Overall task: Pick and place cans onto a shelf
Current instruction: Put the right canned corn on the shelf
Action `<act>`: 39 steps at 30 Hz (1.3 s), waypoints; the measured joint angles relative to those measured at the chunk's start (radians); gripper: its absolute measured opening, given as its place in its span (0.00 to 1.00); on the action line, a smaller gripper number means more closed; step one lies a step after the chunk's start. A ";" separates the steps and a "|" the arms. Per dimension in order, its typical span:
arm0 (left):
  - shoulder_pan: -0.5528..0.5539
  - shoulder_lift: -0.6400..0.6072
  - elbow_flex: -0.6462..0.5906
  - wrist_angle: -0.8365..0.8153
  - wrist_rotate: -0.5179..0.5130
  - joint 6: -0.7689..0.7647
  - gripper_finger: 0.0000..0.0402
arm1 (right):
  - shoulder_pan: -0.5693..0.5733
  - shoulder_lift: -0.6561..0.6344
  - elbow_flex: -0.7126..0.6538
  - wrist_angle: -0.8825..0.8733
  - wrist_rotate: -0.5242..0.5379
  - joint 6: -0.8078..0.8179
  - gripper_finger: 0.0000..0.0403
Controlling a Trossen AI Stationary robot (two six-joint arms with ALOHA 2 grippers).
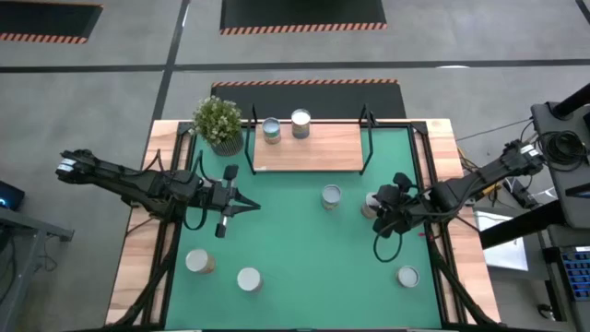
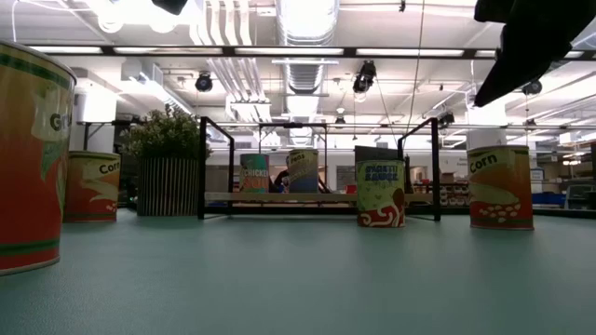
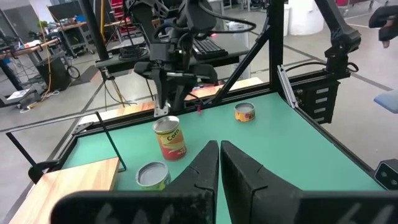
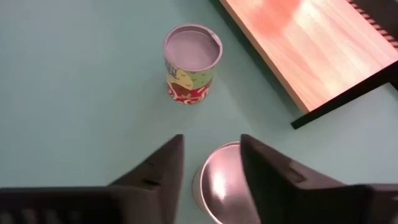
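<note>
right end effector (image 4: 211, 165): we see it released, fingers above corn can (image 4: 221, 183) near worktop's right edge
left end effector (image 3: 219, 163): clenched, empty

The premises were an industrial robotics lab or workshop. The low view showed an open ceiling with exposed ducts (image 2: 307, 56), pipes and strip lighting (image 2: 307, 14). The floor (image 1: 479, 37) was bare grey concrete, marked with black mats edged in orange hazard striping (image 1: 302, 28). Benches loaded with equipment and cables (image 3: 62, 43) stood beyond the desk (image 1: 442, 138), which carried a green mat (image 1: 313, 267) and a black metal frame.
</note>
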 joint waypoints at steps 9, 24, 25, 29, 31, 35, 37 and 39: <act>0.000 0.000 0.000 0.000 0.000 0.000 0.00 | 0.000 0.053 -0.001 -0.056 -0.004 -0.046 0.79; 0.000 0.000 0.000 -0.001 0.000 0.023 0.00 | 0.000 0.055 -0.097 -0.089 -0.006 0.140 0.87; 0.000 0.000 0.000 -0.001 0.000 0.023 0.00 | 0.000 0.055 -0.108 -0.087 -0.006 0.147 0.87; 0.000 0.000 0.000 -0.001 0.000 0.023 0.00 | -0.001 0.053 -0.159 -0.023 -0.006 0.161 0.87; 0.000 0.000 0.000 -0.001 0.000 0.026 0.00 | -0.012 0.052 -0.181 0.012 -0.006 0.161 0.87; 0.000 0.000 0.000 -0.001 -0.001 0.026 0.00 | -0.042 0.051 -0.214 0.068 -0.004 0.148 0.85; 0.000 0.000 0.000 -0.001 0.000 0.026 0.00 | -0.050 0.050 -0.217 0.082 -0.005 0.139 0.81; 0.000 0.000 0.000 -0.001 -0.001 0.026 0.00 | -0.055 0.047 -0.216 0.085 -0.007 0.137 0.77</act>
